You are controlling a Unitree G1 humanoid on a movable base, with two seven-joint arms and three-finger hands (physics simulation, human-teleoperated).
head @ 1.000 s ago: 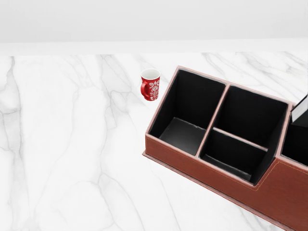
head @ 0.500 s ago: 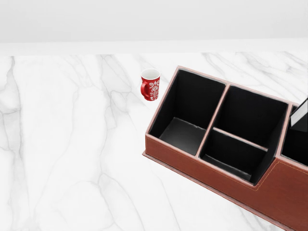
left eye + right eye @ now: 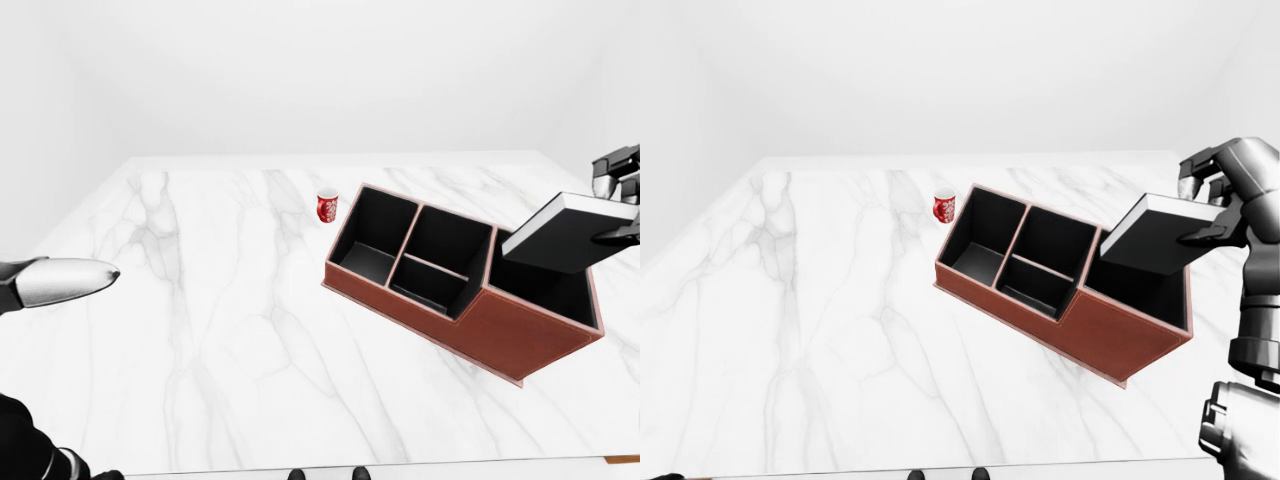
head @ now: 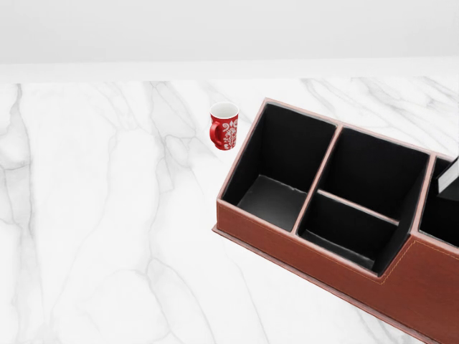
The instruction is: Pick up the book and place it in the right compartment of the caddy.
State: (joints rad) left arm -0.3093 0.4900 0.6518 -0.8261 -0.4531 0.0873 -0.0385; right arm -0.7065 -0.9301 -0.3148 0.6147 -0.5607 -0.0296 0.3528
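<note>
The book (image 3: 1150,235), dark-covered with white page edges, is tilted in the air over the right compartment of the brown leather caddy (image 3: 1120,335). Its lower end dips toward that compartment's opening. My right hand (image 3: 1202,205) is shut on the book's upper right end, at the right of the right-eye view. In the head view only a corner of the book (image 4: 452,179) shows at the right edge. My left hand (image 3: 60,282) shows as a silver tip at the left of the left-eye view, far from the caddy; its fingers cannot be made out.
A red mug with a white pattern (image 4: 224,126) stands on the white marble table (image 3: 200,330), just left of the caddy's upper left corner. The caddy's left and two middle compartments are black inside. The table's near edge runs along the bottom of both eye views.
In the head view the book's corner has slid slightly down and to the right, so less of it shows. The caddy and mug have not moved.
</note>
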